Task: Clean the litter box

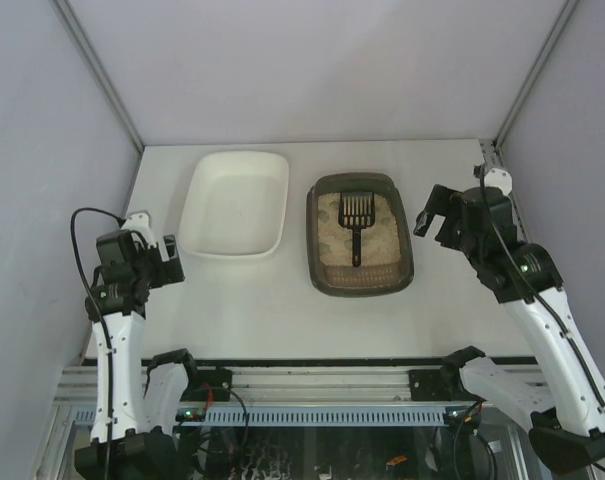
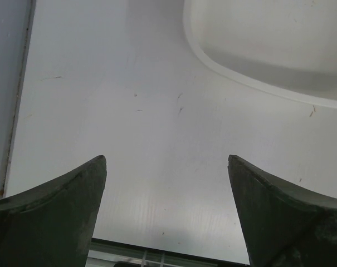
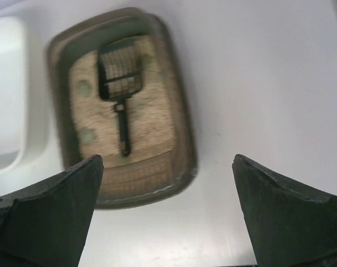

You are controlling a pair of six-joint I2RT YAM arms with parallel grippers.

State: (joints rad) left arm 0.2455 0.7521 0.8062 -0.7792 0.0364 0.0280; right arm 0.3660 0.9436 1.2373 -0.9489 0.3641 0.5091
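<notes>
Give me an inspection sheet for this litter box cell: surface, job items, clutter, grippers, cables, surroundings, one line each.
Surface: white table, with a few small specks in the left wrist view.
Job's things: litter box right of centre; black scoop lying in the litter, handle toward the arms; three darker lumps in the litter; white tray to its left, apart from it, nothing in it.
Clutter: nothing seen.
Grippers: left gripper open over bare table; right gripper open, to the right of the litter box; neither holds anything.
Cables: black cable loops beside the left arm.
Surroundings: grey walls on three sides.
</notes>
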